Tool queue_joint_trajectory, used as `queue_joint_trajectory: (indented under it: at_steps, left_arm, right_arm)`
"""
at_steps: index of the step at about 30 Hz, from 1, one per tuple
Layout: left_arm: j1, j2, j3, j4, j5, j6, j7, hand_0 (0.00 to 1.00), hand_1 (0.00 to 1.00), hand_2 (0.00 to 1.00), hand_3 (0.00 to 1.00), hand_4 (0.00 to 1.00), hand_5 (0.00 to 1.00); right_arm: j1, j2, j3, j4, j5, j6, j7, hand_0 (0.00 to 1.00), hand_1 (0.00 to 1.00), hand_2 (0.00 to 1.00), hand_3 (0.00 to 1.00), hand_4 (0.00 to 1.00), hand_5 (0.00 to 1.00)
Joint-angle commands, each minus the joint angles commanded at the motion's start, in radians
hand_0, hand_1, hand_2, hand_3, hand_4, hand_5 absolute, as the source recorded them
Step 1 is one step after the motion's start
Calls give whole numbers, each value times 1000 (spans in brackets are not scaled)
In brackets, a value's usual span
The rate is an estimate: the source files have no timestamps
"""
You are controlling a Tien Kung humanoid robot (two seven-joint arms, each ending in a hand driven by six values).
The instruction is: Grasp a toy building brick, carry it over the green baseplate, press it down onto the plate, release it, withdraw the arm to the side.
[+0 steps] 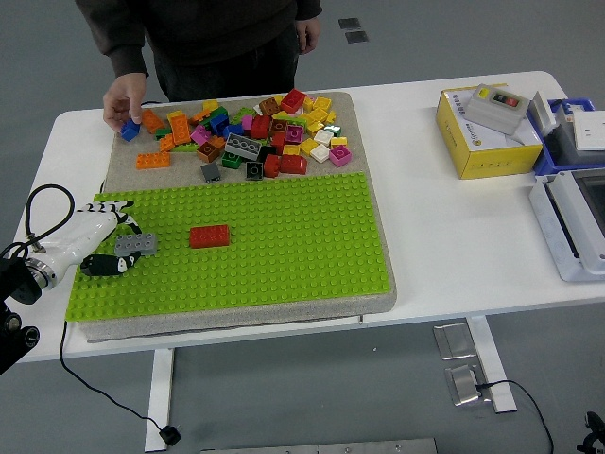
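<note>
- Left hand in from the left edge, over the left margin of the green baseplate
- Fingers curled around the grey brick, thumb below it, brick clamped between them
- Grey brick sitting on the baseplate studs near the plate's left edge, long side running left-right
- Red brick seated on the baseplate just right of the grey one, apart from it, nothing touching it
- Loose pile of coloured bricks on the tan mat beyond the plate's far edge
- Person's hand at the mat's far left corner, pinching a blue brick lifted clear of the pile
- Orange brick lying alone on the mat, left of the pile
- Yellow box with a grey switch unit on top, well to the right on the white table
</note>
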Motion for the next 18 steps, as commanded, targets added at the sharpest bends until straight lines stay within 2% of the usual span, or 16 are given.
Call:
queue_joint_trajectory:
  at_steps: [18]
  left_arm:
    - [4, -3, -1, 8, -15, 8, -9, 998, 998, 998, 596, 619, 239]
  right_arm:
    - [2, 0, -2, -1, 4, 1, 4, 639, 628, 679, 766, 560, 998]
